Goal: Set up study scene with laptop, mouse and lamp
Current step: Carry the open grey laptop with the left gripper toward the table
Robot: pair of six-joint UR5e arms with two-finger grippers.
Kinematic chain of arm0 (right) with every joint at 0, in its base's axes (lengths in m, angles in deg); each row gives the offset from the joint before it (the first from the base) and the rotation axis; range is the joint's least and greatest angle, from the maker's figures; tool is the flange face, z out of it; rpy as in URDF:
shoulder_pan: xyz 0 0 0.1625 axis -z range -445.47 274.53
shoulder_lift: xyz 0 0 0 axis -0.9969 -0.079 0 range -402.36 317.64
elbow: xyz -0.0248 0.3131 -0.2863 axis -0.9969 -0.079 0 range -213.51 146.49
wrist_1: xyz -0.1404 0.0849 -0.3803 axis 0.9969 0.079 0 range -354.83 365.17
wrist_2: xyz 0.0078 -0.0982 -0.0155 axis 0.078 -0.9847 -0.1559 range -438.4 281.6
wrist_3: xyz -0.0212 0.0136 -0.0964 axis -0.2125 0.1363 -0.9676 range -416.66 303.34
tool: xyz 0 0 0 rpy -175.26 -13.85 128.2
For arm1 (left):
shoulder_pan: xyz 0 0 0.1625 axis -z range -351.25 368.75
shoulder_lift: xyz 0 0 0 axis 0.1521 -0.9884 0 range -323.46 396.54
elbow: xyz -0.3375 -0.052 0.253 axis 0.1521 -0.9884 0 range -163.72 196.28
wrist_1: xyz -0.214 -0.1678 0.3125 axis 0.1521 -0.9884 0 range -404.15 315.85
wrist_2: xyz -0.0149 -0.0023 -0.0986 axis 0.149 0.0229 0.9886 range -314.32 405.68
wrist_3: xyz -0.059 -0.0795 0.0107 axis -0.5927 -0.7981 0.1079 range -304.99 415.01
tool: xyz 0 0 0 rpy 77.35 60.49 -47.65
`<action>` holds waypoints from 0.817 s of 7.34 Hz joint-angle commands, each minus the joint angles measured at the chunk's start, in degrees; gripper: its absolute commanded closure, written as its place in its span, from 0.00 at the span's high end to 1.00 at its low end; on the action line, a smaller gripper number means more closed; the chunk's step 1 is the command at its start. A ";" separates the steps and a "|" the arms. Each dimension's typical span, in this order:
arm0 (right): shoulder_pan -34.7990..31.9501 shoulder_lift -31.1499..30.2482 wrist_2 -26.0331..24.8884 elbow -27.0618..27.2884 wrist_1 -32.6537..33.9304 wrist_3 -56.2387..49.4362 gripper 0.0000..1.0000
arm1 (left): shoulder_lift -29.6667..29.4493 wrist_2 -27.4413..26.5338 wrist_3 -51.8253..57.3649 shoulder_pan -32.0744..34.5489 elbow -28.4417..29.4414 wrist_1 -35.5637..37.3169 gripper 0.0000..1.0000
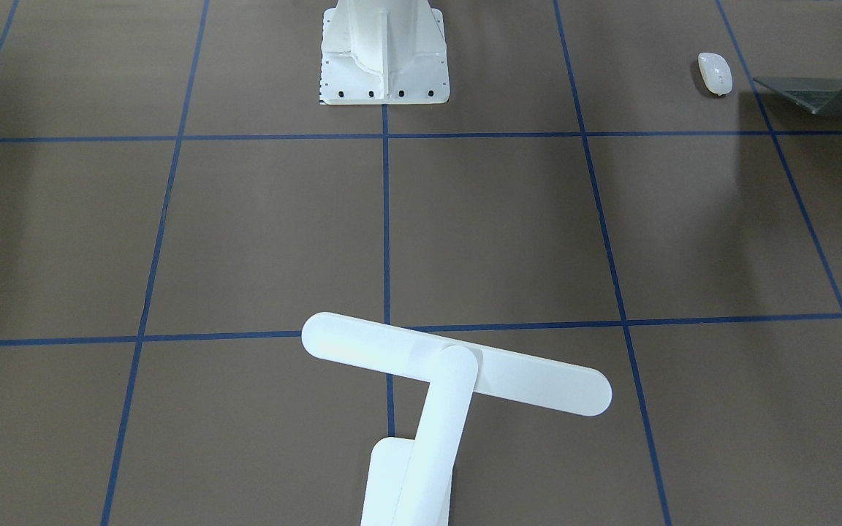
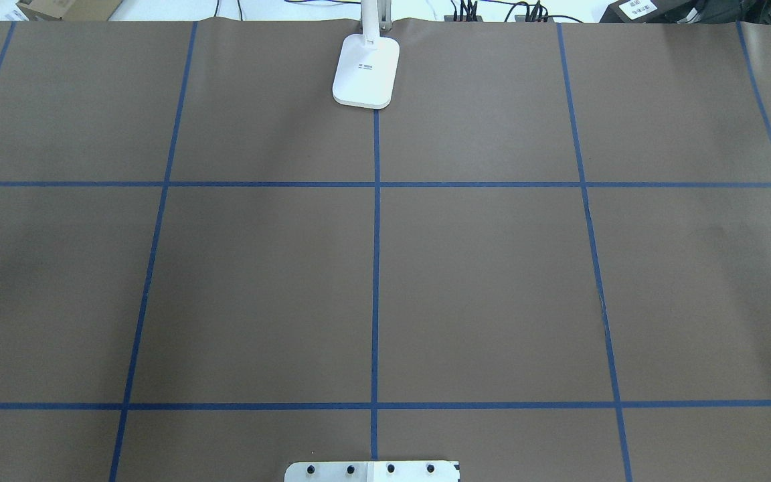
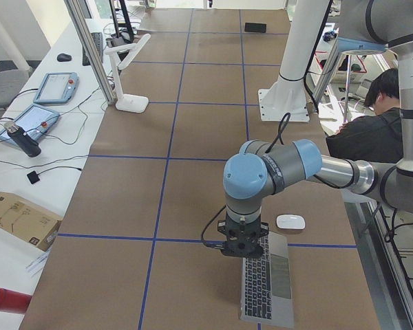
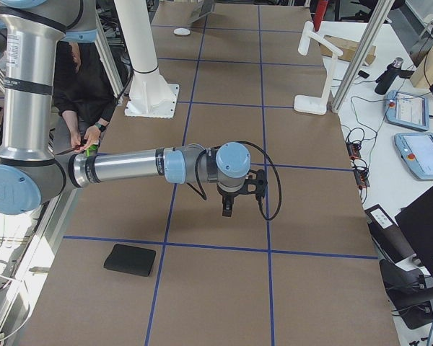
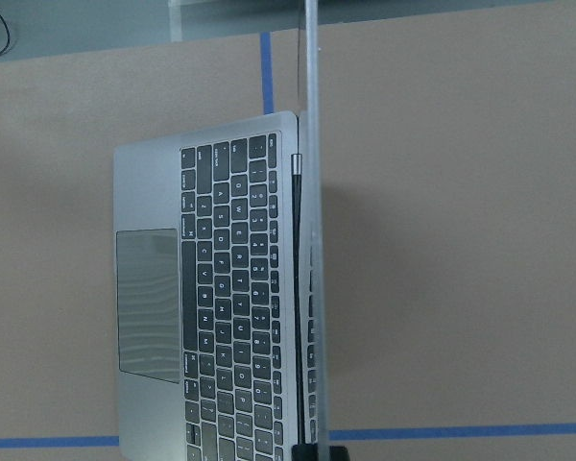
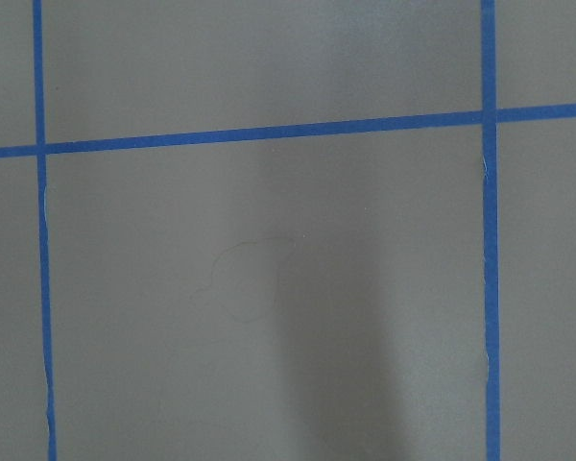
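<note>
Laptop [image 5: 232, 288] slim grey metal, black keys, glossy white oval mouse [image 1: 715, 73]

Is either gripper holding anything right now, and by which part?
Cannot be told for sure. The left gripper sits at the laptop screen's edge; the right gripper shows nothing in it.

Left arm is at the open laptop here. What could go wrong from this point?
1. The left claw sits at the thin raised screen of the laptop; pulling there might strain the hinge or tip it rather than slide it.
2. The mouse lies close beside the laptop, so dragging the laptop could knock it.
3. Whether the claw grips the screen cannot be told, so it may slip off.
</note>
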 commanded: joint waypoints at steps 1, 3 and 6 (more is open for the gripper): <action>0.00 -0.24 0.00 -0.08 -0.02 0.00 1.00 | -9.41 -0.01 -2.95 -0.41 -2.01 8.72 0.00; 0.00 -0.50 -0.09 -0.43 0.41 0.00 1.00 | -16.35 0.42 -13.90 -7.75 -4.91 11.39 0.00; 0.00 -0.68 -0.43 -0.61 0.68 0.00 1.00 | -29.44 2.25 -34.22 -24.01 -6.33 14.37 0.00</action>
